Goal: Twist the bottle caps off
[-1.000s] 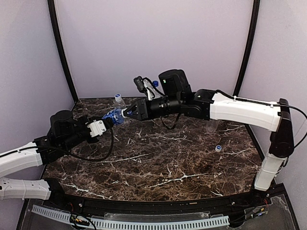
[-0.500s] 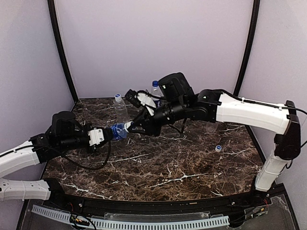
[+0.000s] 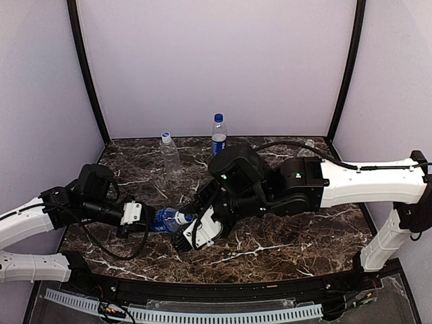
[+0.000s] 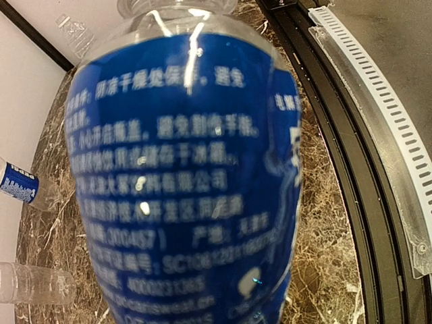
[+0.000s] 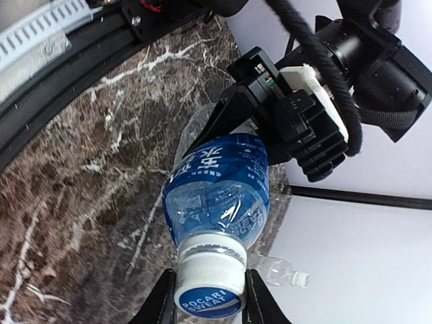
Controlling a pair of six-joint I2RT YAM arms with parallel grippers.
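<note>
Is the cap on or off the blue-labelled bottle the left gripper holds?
On: in the right wrist view the white cap sits on the neck of the bottle, right gripper closed around it.

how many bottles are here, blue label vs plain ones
blue-labelled bottles: 2 (one held off the table, one standing at the back)
unlabelled clear bottles: 2 (one standing at the back, one by the wall)
total: 4

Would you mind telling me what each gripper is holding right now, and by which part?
The left gripper holds the blue-labelled bottle by its lower body; the right gripper pinches its white cap from both sides.
</note>
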